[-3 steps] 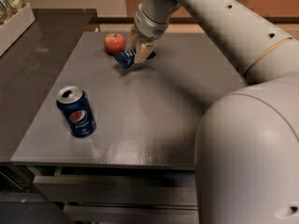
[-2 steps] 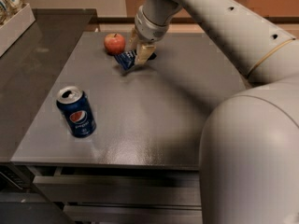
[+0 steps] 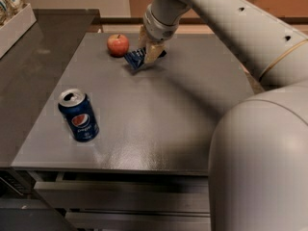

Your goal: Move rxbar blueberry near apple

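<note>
The apple (image 3: 118, 44) is small, round and red, and sits at the far left part of the grey table (image 3: 168, 114). The rxbar blueberry (image 3: 135, 59), a dark navy wrapper, is just right of the apple, tilted, with its lower corner at the table surface. My gripper (image 3: 148, 52) comes down from the arm above and is shut on the bar's upper right end. A narrow gap separates the bar from the apple.
An upright blue Pepsi can (image 3: 79, 115) stands at the table's front left. A darker counter (image 3: 29, 71) with a white box (image 3: 14, 28) of snacks lies to the left. My arm's large body (image 3: 260, 162) fills the right foreground.
The gripper with the bar has shifted a little; the bar stays beside the apple. The can and apple have not moved.
</note>
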`<action>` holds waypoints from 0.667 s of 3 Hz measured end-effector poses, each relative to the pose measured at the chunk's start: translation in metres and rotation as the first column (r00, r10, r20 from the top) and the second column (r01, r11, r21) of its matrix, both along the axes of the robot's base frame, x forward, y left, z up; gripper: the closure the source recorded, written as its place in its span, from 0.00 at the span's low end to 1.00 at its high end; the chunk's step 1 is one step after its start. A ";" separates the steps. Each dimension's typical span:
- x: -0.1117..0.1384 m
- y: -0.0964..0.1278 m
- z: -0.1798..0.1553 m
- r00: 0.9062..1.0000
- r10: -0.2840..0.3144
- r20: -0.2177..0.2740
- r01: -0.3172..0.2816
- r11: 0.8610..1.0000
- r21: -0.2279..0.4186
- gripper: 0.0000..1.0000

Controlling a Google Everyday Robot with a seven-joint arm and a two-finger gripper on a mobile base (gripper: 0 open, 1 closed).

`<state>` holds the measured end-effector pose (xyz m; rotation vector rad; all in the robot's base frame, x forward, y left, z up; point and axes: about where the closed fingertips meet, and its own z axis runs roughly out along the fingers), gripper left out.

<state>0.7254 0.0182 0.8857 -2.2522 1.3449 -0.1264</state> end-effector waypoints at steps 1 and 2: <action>0.012 -0.004 -0.001 1.000 0.006 0.021 -0.006 1.000 -0.017 1.00; 0.024 -0.007 -0.006 1.000 0.011 0.029 -0.010 1.000 -0.025 1.00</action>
